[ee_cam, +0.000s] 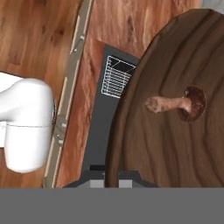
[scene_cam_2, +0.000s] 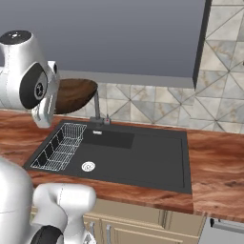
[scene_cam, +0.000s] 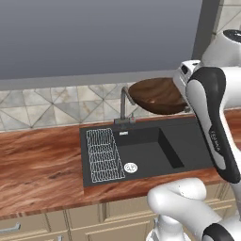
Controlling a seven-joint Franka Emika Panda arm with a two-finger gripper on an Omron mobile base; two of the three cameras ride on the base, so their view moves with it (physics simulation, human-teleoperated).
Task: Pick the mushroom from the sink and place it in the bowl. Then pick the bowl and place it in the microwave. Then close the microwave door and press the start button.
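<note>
The dark wooden bowl (scene_cam: 157,95) hangs tilted in the air above the back of the black sink (scene_cam: 190,141), near the tap (scene_cam: 124,106). My gripper (ee_cam: 114,180) is shut on the bowl's rim, with the rim running between the fingertips in the hand view. Inside the bowl (ee_cam: 175,148) the mushroom (ee_cam: 175,104) lies on its side, brown cap to the right and pale stem to the left. From the right base view the bowl (scene_cam_2: 74,94) shows behind my white hand, over the sink (scene_cam_2: 143,157). The microwave and its door are out of view.
A wire rack (scene_cam: 104,155) sits in the sink's left part, and a round white drain strainer (scene_cam: 131,167) lies beside it. The wooden counter (scene_cam: 37,164) runs to both sides. A grey upper cabinet (scene_cam: 94,37) hangs above the tiled wall.
</note>
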